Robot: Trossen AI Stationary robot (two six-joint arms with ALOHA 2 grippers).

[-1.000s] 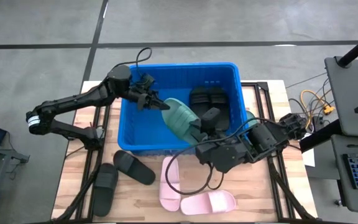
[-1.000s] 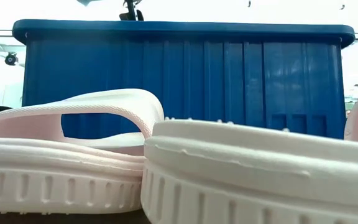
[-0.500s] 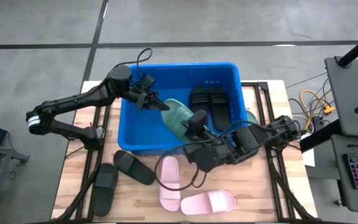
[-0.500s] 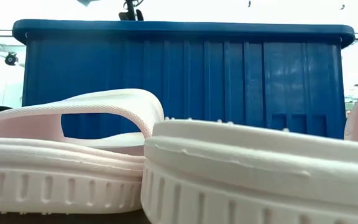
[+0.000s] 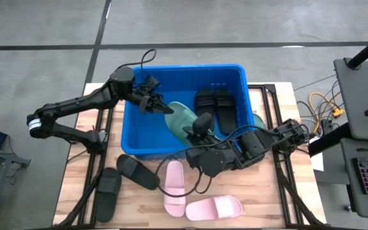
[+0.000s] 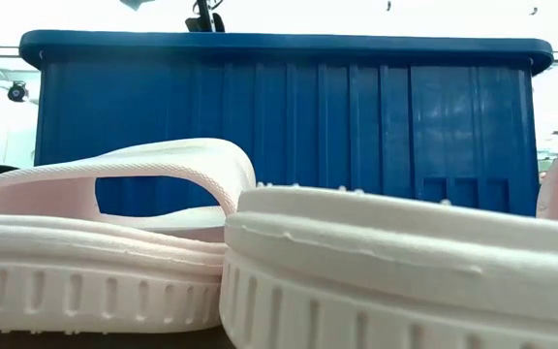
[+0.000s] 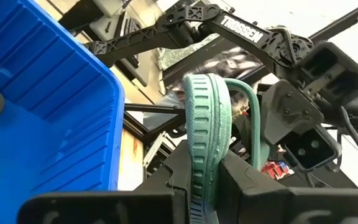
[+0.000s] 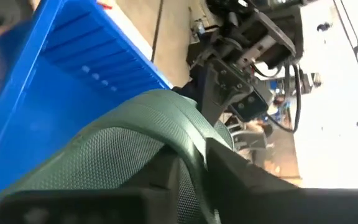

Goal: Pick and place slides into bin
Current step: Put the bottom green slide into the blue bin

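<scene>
A wooden tabletop [image 5: 75, 191] carries a big blue bin [image 5: 133, 137] in the middle. Inside it, two black slides [image 5: 213, 105] lie side by side, already delivered. Over the bin's centre, a dark green slide [image 5: 183, 121] hangs between both arms. The left pincer [image 5: 165, 108] is clamped on its edge, seen pinched between the fingers in the left wrist view. The right pincer [image 5: 200, 128] grips its other end, likely passing it over or steadying it for a drop. Two black slides [image 5: 123, 179] and two pale pink slides [image 5: 193, 195] wait on the tabletop before the bin. "TROSSEN" is printed on the right arm [image 7: 241, 28].
</scene>
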